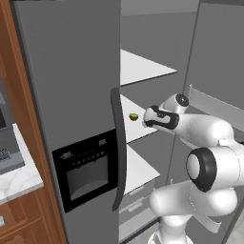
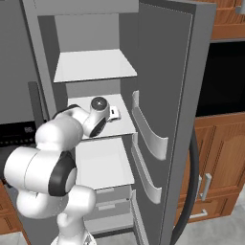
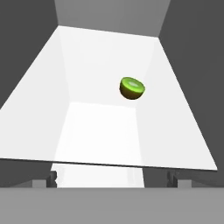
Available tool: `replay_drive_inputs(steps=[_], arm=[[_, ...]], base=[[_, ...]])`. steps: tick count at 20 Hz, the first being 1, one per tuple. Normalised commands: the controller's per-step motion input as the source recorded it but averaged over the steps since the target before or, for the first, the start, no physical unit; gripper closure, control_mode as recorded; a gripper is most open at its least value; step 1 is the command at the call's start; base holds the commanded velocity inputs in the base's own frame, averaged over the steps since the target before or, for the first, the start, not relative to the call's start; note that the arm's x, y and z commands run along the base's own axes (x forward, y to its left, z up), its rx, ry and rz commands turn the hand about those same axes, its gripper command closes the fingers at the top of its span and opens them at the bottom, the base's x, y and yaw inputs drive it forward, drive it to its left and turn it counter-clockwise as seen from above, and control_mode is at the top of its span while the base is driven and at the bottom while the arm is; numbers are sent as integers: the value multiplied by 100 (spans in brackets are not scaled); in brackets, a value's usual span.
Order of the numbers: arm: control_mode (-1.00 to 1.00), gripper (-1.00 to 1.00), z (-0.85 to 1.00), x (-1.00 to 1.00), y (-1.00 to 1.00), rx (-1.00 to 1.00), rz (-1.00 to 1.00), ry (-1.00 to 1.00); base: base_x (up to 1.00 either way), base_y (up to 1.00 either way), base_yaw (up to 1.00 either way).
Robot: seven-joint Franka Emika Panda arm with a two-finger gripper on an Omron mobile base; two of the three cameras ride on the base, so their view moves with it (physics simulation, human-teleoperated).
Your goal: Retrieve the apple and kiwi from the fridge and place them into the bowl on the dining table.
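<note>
The grey fridge (image 1: 71,71) stands with its right door (image 2: 165,72) swung open. On the white middle shelf (image 3: 109,131) lies the kiwi (image 3: 132,88), a small green-brown oval, alone and a little right of centre. From the left base view the kiwi (image 1: 133,116) sits just left of my gripper (image 1: 145,120), which reaches in over the shelf's front edge. My gripper (image 3: 113,179) is open and empty, short of the fruit, with its fingertips (image 3: 52,178) wide apart. The apple, the bowl and the dining table are out of view.
Another white shelf (image 1: 143,66) sits above and one (image 1: 138,169) below. Door bins (image 2: 148,136) jut from the open door on the right. Drawers (image 2: 112,201) fill the fridge bottom. The closed left door carries a dark handle (image 1: 119,147). A black wall oven (image 2: 225,81) stands beyond the door.
</note>
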Motion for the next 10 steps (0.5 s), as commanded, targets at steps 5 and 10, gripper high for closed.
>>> replay_drive_inputs(steps=[5, 10], arm=[[-100, -100, 0, 12, 11, 0, 0, 0], [-100, -100, -3, 11, 12, 1, 0, 0]], base=[[0, 0, 0], [0, 0, 0]])
